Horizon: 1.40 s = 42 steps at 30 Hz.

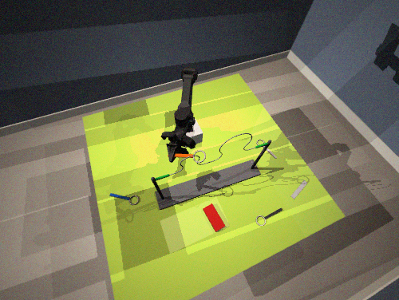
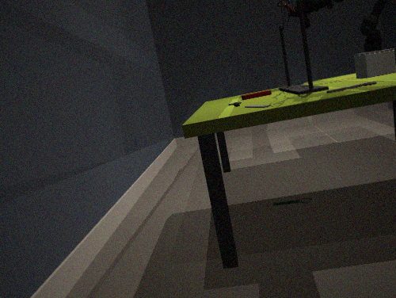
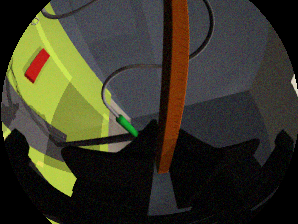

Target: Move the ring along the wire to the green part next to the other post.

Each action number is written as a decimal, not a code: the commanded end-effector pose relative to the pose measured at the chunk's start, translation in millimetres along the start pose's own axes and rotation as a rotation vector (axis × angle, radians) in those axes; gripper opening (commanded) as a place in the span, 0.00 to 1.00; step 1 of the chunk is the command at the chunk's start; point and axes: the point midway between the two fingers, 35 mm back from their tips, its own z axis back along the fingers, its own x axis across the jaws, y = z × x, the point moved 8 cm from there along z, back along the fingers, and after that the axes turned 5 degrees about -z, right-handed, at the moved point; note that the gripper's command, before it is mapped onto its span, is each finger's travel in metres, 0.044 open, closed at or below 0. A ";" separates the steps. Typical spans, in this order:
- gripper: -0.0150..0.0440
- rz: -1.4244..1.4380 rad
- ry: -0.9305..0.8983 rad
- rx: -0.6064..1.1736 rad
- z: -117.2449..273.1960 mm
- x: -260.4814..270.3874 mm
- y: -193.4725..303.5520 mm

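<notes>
My gripper (image 1: 175, 155) (image 3: 158, 124) is shut on the orange handle (image 1: 183, 155) (image 3: 176, 75), above the table. The ring (image 1: 205, 155) at its far end is around or very near the thin grey wire (image 1: 220, 151) (image 3: 104, 92), in the stretch between the posts, left of the middle in the top view. Whether ring and wire touch cannot be told. One green part (image 1: 163, 177) is by the left post (image 1: 158, 189), the other green part (image 1: 262, 145) by the right post (image 1: 261, 155). One green part (image 3: 128, 126) shows in the wrist view, where the ring is out of frame.
The dark base (image 1: 235, 175) carries the posts. A blue-handled ring tool (image 1: 120, 196), a black-handled one (image 1: 274, 213), a pale tool (image 1: 299, 190) and a red block (image 1: 214, 218) (image 3: 37, 65) lie on the table. A white box (image 1: 196, 136) stands beside the arm.
</notes>
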 end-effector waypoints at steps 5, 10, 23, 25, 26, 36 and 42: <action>0.00 0.160 0.099 -0.019 -1.2 -1.7 3.2; 0.00 0.242 0.150 -0.034 -1.7 -3.7 3.5; 0.00 0.409 0.256 -0.065 -2.8 -6.8 4.5; 0.00 0.435 0.273 -0.070 -3.1 -6.9 4.8; 0.00 0.445 0.279 -0.072 -3.2 -6.9 5.1; 0.00 0.496 0.311 -0.081 -5.2 -3.6 9.2; 0.00 0.474 0.297 -0.077 -7.0 2.0 13.7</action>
